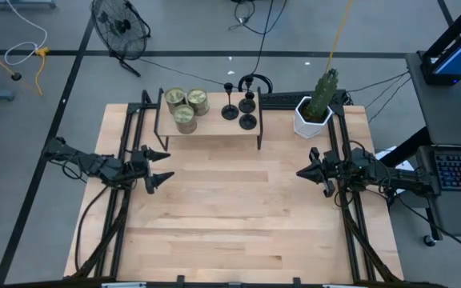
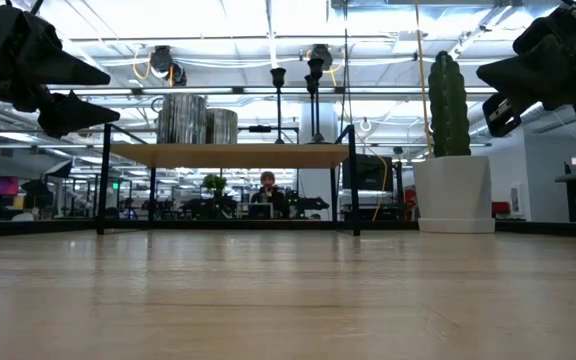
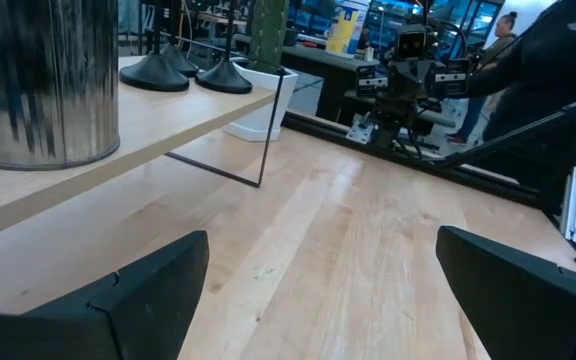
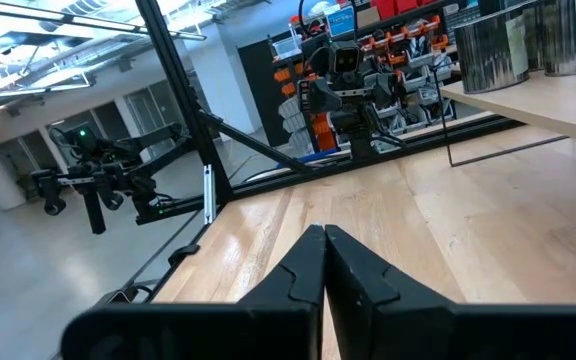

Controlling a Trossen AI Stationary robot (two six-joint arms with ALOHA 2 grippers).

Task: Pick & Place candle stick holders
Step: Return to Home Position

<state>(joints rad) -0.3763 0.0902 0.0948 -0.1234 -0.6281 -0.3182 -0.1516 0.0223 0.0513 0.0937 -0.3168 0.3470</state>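
Three black candle stick holders (image 1: 242,112) stand by their round bases on the right half of a small raised wooden shelf (image 1: 214,130) at the table's far middle. In the low view their stems (image 2: 311,95) rise above the shelf top. In the left wrist view all three of their bases (image 3: 188,72) show. My left gripper (image 1: 168,165) hovers open near the table's left edge, short of the shelf. My right gripper (image 1: 299,172) hovers shut near the right edge. Its fingertips meet in the right wrist view (image 4: 324,240). Nothing lies between the left fingers (image 3: 323,290).
Three greenish-gold jar candles (image 1: 184,108) stand on the shelf's left half. A cactus in a white pot (image 1: 314,112) stands at the far right of the table. The wooden tabletop (image 1: 238,216) lies between the arms. A person (image 2: 266,192) sits in the room beyond.
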